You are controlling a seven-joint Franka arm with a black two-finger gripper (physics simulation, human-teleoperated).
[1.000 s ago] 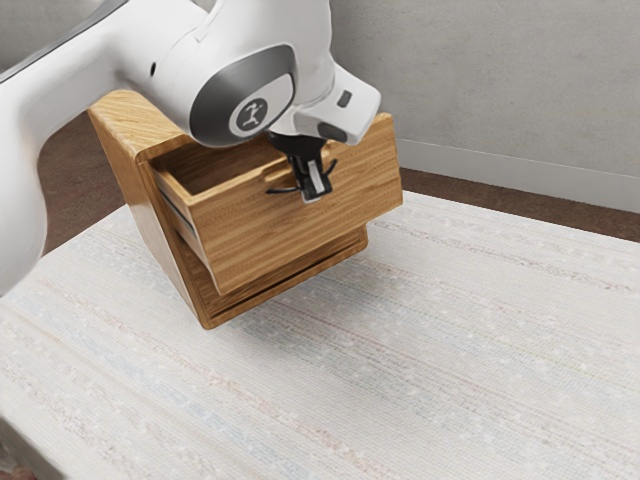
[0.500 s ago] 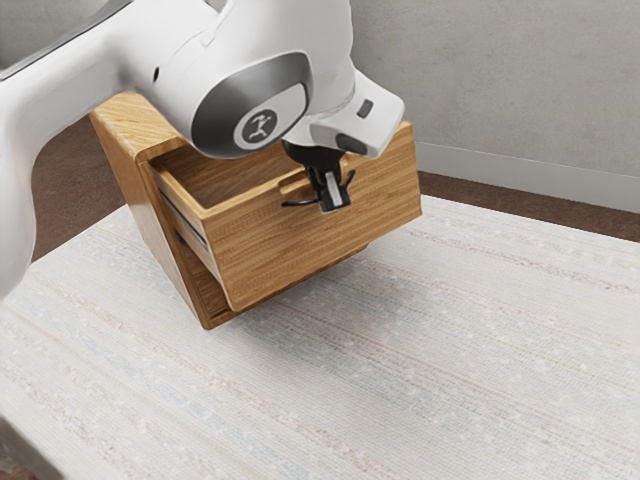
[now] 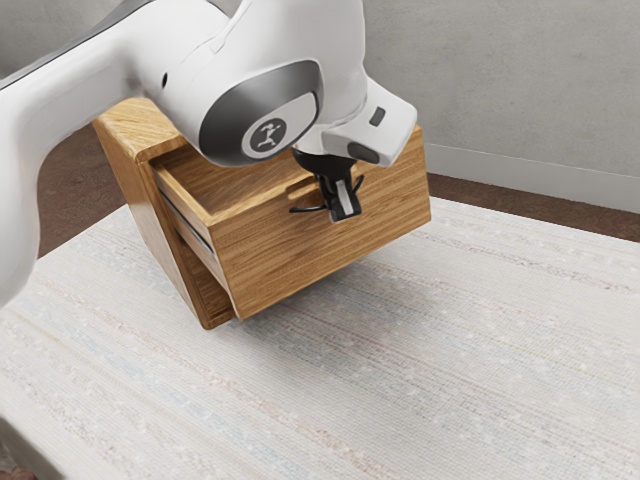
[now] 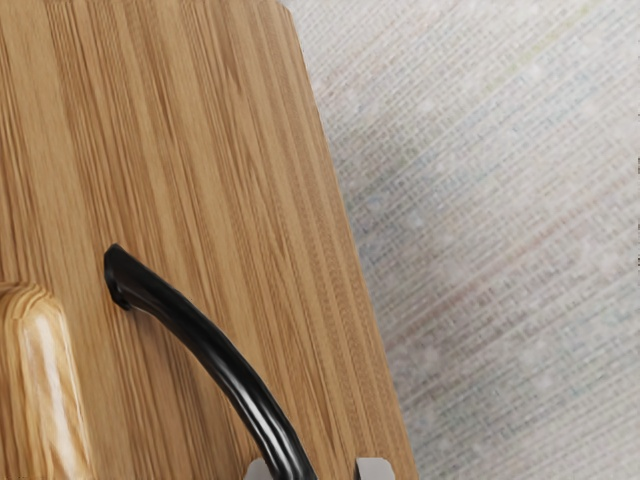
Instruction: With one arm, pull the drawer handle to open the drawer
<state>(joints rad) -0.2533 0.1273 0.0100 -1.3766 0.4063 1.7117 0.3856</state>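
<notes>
A wooden cabinet stands at the back of the table toward the exterior view's left. Its drawer is pulled well out, its hollow inside showing. A thin black handle arcs across the drawer front. My black gripper comes down from the white arm above and is shut on the handle, one finger on each side. In the wrist view the black handle curves over the wooden drawer front, ending between my pale fingertips.
A pale woven table top spreads in front of and to the exterior view's right of the drawer. A grey wall with a white skirting board runs behind. The table's near edge lies at the lower left.
The drawer has slid further out toward the exterior view's right, and my gripper, still clamped on the handle, has moved with it.
</notes>
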